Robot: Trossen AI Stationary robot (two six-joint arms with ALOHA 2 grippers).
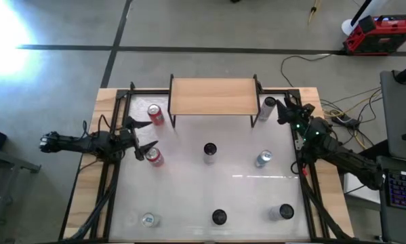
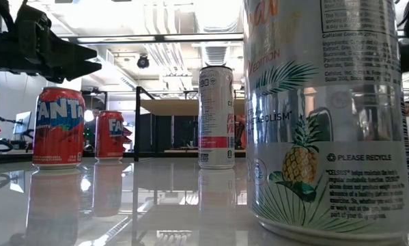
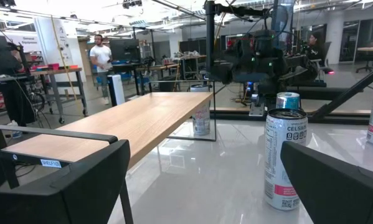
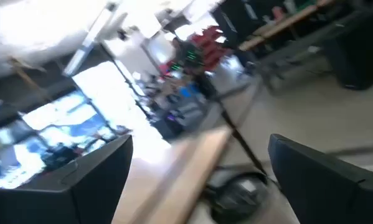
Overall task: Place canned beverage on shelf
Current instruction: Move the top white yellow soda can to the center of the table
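Approach step: shelf [image 1: 213,95] bare. Left claw [image 1: 142,137] wide, empty, between two red cans [image 1: 155,114]. Right claw [image 1: 281,108] open beside white can [image 1: 266,108]. Next: close, lift.

You only get a slice of the big pineapple can [image 2: 330,116] in the low view, its top cut off by the frame. The right wrist view is smeared all over, so the dark round thing [image 4: 236,194] under the tan board [image 4: 186,171] can't be identified. Low view also hides part of the shelf [image 2: 173,107] behind the white can [image 2: 216,116]. Labels on the 2 bottom dark-topped cans [image 1: 219,217] are too small to read from above.
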